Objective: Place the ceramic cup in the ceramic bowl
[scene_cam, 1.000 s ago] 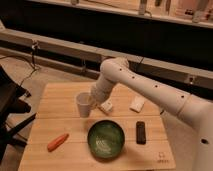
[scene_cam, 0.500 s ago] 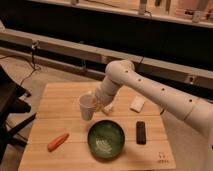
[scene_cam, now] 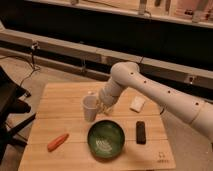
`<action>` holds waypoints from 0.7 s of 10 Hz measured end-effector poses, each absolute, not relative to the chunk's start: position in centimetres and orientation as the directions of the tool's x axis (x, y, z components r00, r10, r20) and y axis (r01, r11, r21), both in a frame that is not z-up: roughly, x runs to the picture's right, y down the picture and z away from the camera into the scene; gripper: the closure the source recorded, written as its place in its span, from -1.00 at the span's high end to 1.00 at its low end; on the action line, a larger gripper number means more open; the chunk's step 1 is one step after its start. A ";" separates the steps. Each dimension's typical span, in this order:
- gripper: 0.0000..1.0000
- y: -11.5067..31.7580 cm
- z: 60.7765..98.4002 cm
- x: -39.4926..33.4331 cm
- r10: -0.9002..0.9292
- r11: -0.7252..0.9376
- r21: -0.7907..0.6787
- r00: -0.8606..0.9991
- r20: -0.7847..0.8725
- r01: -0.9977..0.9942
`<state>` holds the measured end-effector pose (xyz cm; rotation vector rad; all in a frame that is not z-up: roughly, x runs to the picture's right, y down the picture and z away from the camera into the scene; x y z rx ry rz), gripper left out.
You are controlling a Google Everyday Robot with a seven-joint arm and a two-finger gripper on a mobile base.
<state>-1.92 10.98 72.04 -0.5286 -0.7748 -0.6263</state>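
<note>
The white ceramic cup (scene_cam: 90,108) is held in the air above the wooden table (scene_cam: 60,100), just up and left of the dark green ceramic bowl (scene_cam: 106,139). My gripper (scene_cam: 100,106) is at the cup's right side, on the end of the white arm (scene_cam: 150,90) that reaches in from the right. The cup is upright, with its bottom close to the bowl's far left rim. The bowl sits near the table's front edge with a paler centre.
An orange carrot (scene_cam: 57,142) lies at the front left. A black rectangular device (scene_cam: 141,132) lies right of the bowl. A flat white block (scene_cam: 137,103) lies at the back right. A dark chair (scene_cam: 10,110) stands left of the table.
The gripper and cup have moved right and toward the front, from the table's middle left to the bowl's far left rim. The bowl, carrot and device have not moved.
</note>
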 end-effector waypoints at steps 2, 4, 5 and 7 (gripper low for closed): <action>-1.00 11.5 71.7 -1.6 -0.308 0.701 -0.210 0.554 0.773 0.682; -1.00 12.0 71.5 -1.1 -0.298 0.704 -0.217 0.559 0.774 0.676; -1.00 12.2 71.5 -1.1 -0.296 0.704 -0.217 0.557 0.776 0.677; -1.00 12.6 71.3 -0.7 -0.291 0.704 -0.223 0.560 0.775 0.674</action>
